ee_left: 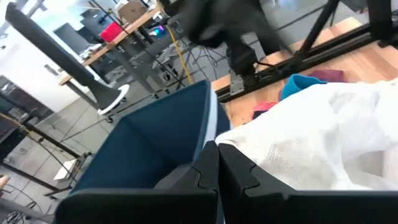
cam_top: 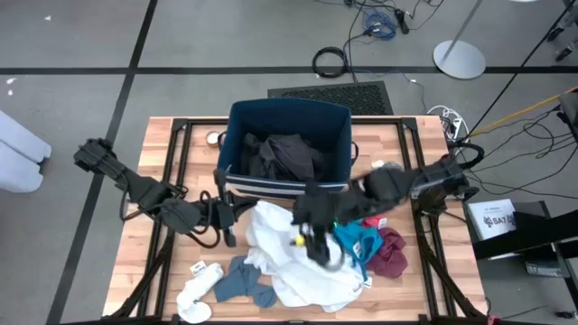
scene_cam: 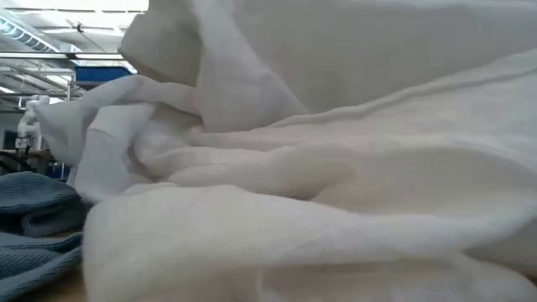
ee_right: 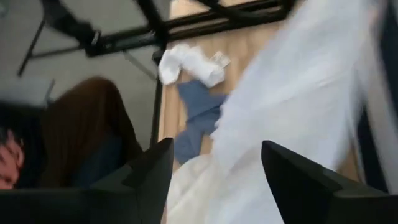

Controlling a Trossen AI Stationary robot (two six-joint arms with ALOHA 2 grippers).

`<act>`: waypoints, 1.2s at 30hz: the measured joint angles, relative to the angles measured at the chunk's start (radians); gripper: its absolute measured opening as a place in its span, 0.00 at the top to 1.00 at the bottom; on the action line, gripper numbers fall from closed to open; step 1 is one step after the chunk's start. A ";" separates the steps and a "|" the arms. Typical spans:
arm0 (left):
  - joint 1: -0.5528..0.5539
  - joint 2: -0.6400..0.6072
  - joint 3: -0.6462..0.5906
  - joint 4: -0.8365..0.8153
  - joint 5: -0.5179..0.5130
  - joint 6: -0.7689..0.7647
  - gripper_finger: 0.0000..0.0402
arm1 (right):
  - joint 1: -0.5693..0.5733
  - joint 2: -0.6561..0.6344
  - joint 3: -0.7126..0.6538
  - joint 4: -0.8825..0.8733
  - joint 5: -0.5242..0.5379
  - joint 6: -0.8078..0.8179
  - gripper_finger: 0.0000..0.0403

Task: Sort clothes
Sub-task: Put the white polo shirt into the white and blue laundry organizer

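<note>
A large white garment (cam_top: pixel 298 266) lies bunched on the table's near middle and fills the low view (scene_cam: pixel 319 168). Teal (cam_top: pixel 354 242) and maroon (cam_top: pixel 390 255) pieces lie at its right. At its left lie grey-blue socks (cam_top: pixel 244 282) and white socks (cam_top: pixel 199 293). A dark grey garment (cam_top: pixel 287 155) sits inside the navy bin (cam_top: pixel 242 126). My right gripper (ee_right: pixel 214 171) hangs open above the white garment (ee_right: pixel 292 106), with nothing between its fingers. My left gripper (ee_left: pixel 217 165) is shut, raised between the bin and the white garment's left edge (ee_left: pixel 249 146). My left gripper is shut, with its fingertips right beside the white garment's edge (ee_left: pixel 231 142). I cannot tell whether it touches or holds the cloth.
The navy bin stands at the table's far middle, close behind both grippers. A black frame (cam_top: pixel 181 153) runs along the table's sides. A person in brown clothing (ee_right: pixel 81 137) shows beyond the table's edge in the right wrist view. Bare wood (cam_top: pixel 144 271) lies at the near left.
</note>
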 joint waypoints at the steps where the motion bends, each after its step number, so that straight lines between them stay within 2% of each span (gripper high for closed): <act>1: 0.002 -0.006 0.000 -0.005 -0.006 0.000 1.00 | 0.028 0.007 0.000 -0.005 0.016 -0.002 0.42; 3: 0.007 -0.016 0.000 -0.029 -0.011 -0.017 1.00 | 0.084 0.029 -0.001 -0.025 0.051 0.014 0.42; 8: 0.026 -0.040 0.000 -0.074 -0.012 -0.093 1.00 | 0.230 0.109 -0.001 -0.018 0.251 0.111 0.45; 12: 0.043 -0.043 0.000 -0.089 -0.013 -0.112 1.00 | 0.293 0.218 -0.002 0.093 0.348 0.135 0.48; 15: 0.055 -0.043 0.000 -0.088 -0.011 -0.112 1.00 | 0.289 0.300 -0.001 0.219 0.360 0.107 0.49; 18: 0.067 -0.043 0.000 -0.089 0.005 -0.126 1.00 | 0.263 0.370 -0.002 0.251 0.378 0.103 0.49; 21: 0.075 -0.043 0.000 -0.098 0.024 -0.131 1.00 | 0.231 0.393 -0.002 0.175 0.418 0.142 0.50; 26: 0.077 -0.043 0.000 -0.177 0.028 -0.159 1.00 | 0.198 0.399 -0.002 0.036 0.555 0.262 0.50; 36: 0.077 -0.043 0.000 -0.197 0.028 -0.207 1.00 | 0.172 0.450 0.000 0.037 0.618 0.454 0.50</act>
